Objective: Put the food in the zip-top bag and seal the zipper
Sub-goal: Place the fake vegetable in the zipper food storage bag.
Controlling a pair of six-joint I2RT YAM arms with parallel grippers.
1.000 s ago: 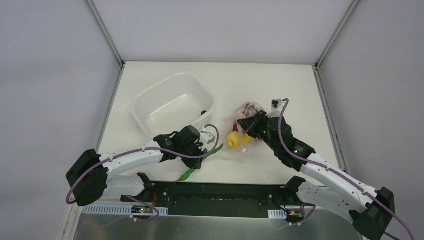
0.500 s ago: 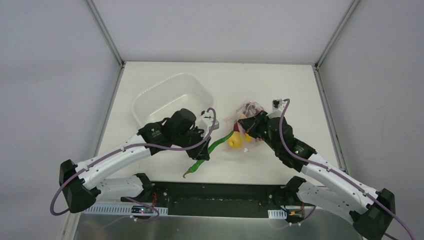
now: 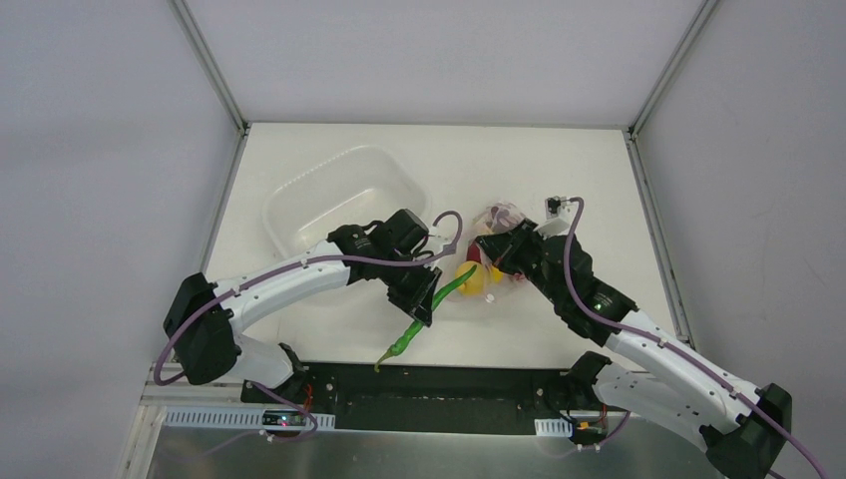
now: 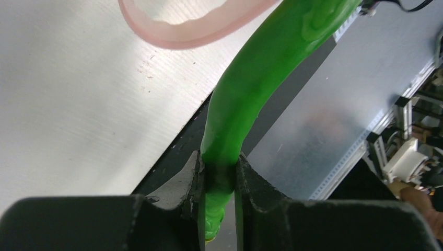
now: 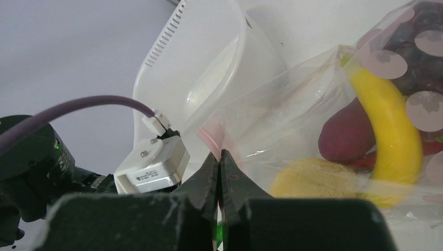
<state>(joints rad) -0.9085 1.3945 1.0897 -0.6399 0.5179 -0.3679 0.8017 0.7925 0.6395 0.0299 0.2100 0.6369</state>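
My left gripper [image 3: 424,292] [image 4: 218,163] is shut on the middle of the green chili [image 3: 407,337] [image 4: 261,78]. It holds the chili slanted in the air, tip towards the zip-top bag [image 3: 502,220] [image 5: 292,115]. My right gripper [image 3: 487,249] [image 5: 219,154] is shut on the bag's mouth edge at the pink-red zipper [image 5: 211,137] [image 4: 177,36] and holds it up. Inside the bag lie a banana [image 5: 392,130], a round yellow fruit [image 3: 467,280] [image 5: 313,178], a dark red grape bunch [image 5: 347,136] and a red chili [image 5: 365,162].
A white translucent tub [image 3: 299,200] [image 5: 209,68] stands at the back left, just behind my left wrist. The black base plate [image 3: 439,384] runs along the table's near edge below the chili's hanging end.
My left arm has swung right and away from the near edge, carrying the green chili up to the bag's mouth. The right gripper has kept its hold on the bag's edge.
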